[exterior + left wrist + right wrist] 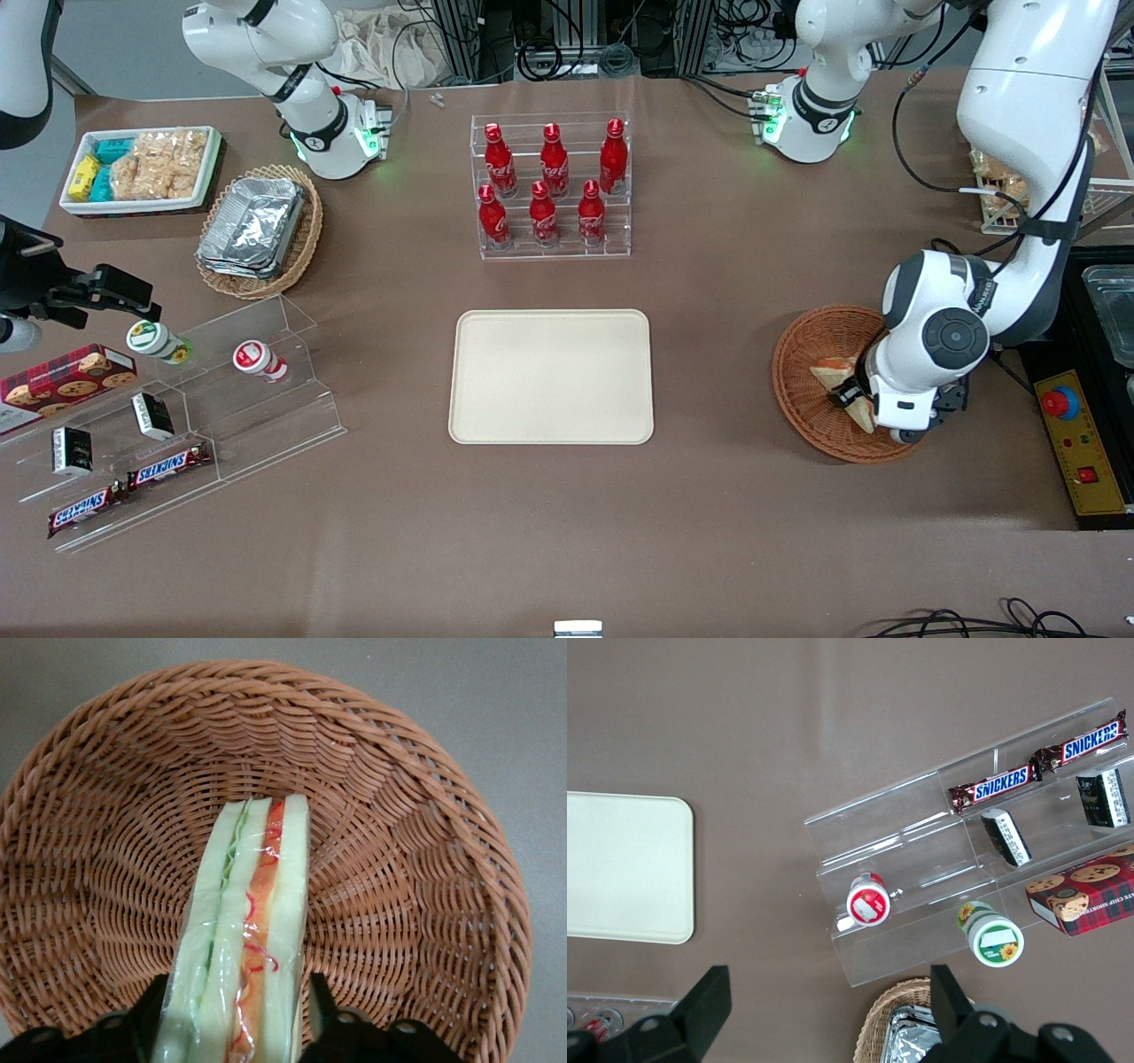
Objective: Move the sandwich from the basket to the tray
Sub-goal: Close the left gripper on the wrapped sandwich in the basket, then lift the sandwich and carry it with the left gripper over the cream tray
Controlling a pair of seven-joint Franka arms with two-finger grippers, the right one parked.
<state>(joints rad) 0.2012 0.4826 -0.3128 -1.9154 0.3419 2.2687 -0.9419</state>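
We note the left arm's gripper (232, 1028) down inside the round, shallow, reddish-brown woven wicker basket (802, 354), which sits on the brown table (726, 283) toward the working arm's end.

The sandwich (244, 930), a plastic-wrapped wedge of pale bread with red and green filling layers, stands on edge in the basket, not yet lifted clear. In the wrist view its long axis runs straight away from the gripper toward the basket's wall, and its layered edge faces the camera.

The black fingers (149, 1014) straddle the near end of the wedge, one on each bread face. They are still fairly wide apart, right against the wrap; we judge them to be closing on the sandwich, but firm contact cannot be confirmed.

From the front, the arm's wrist covers most of the sandwich; only pale corners (833, 370) show beside it, inside the basket rim.

The flat cream-beige rectangular tray (551, 376) with rounded corners lies bare at the table's middle, well apart from the basket, toward the parked arm's end.

Our judgement: the grip axis crosses the slices squarely, so the coming move is a straight lift over the rim, then a sideways carry to the tray. A slippery wrap is the risk.
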